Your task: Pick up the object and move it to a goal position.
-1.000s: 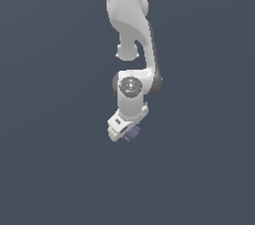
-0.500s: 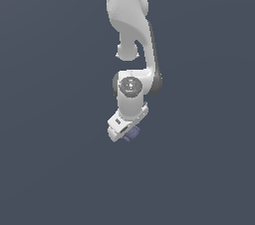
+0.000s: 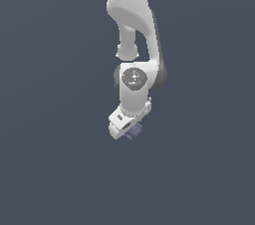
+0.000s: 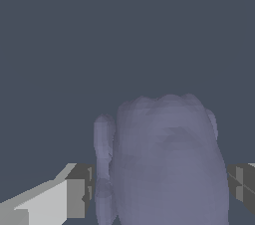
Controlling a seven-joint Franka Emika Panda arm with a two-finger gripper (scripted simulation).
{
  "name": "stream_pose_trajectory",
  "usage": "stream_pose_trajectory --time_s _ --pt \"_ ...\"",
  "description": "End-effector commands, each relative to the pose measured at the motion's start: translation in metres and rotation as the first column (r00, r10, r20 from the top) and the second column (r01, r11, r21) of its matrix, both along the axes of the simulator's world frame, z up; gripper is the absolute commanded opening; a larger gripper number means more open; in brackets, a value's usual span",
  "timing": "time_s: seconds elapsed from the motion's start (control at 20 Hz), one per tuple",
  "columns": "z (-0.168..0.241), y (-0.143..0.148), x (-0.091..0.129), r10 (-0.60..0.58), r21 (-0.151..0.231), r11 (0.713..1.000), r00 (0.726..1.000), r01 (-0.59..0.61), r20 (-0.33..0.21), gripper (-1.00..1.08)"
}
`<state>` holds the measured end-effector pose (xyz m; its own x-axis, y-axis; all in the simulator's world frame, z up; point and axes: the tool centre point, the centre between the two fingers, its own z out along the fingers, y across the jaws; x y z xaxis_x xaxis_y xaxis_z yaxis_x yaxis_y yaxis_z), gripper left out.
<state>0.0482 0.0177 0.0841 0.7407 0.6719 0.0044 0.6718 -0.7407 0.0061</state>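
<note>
The white arm [image 3: 130,25] comes down from the top edge of the exterior view, where its base is cut off, and ends a little below the middle of the frame. Its gripper [image 3: 130,130] points down and tilts toward the exterior view's left. Only a small purple-blue patch of the object [image 3: 135,130] shows there, tucked against the underside of the gripper's white body; most of it is hidden behind that body. The fingers cannot be made out in this view.

In the wrist view the object [image 4: 167,164] fills the lower middle of the frame as 1 large lumpy mass with a rounded crown and a narrower ridge along 1 side, and the frame edge cuts off its lower part. A white and grey finger [image 4: 55,201] sits low in the frame just beside the ridge, and a grey sliver of the other finger [image 4: 241,181] shows at the opposite edge, close against the object. The jaws look clamped on the object from both sides, though the contact faces themselves are hidden.

Everything behind is flat dark slate [image 3: 50,119], with no surface edge to make out.
</note>
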Motion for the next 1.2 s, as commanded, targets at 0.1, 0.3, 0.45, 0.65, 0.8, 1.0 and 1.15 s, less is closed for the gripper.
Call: stream_pose_trajectory --time_s 0.1,0.3,0.45,0.65,0.8,1.0,1.15 --pt "0.037 0.009 0.005 0.001 0.0 1.0 1.0 -0.001 0.0 -1.0" --pt "0.078 0.018 0.011 0.002 0.001 1.0 1.0 -0.002 -0.001 -1.0" --pt "0.11 0.026 0.016 0.002 0.001 1.0 1.0 -0.002 -0.001 -1.0" --pt "0.153 0.036 0.022 0.002 0.001 1.0 1.0 -0.002 -0.003 -1.0" --pt "0.184 0.043 0.027 0.002 0.002 1.0 1.0 -0.002 -0.003 -1.0" --pt "0.223 0.051 0.034 0.002 0.002 1.0 1.0 -0.002 -0.004 -1.0" --pt "0.247 0.057 0.038 0.002 0.002 1.0 1.0 -0.002 -0.005 -1.0"
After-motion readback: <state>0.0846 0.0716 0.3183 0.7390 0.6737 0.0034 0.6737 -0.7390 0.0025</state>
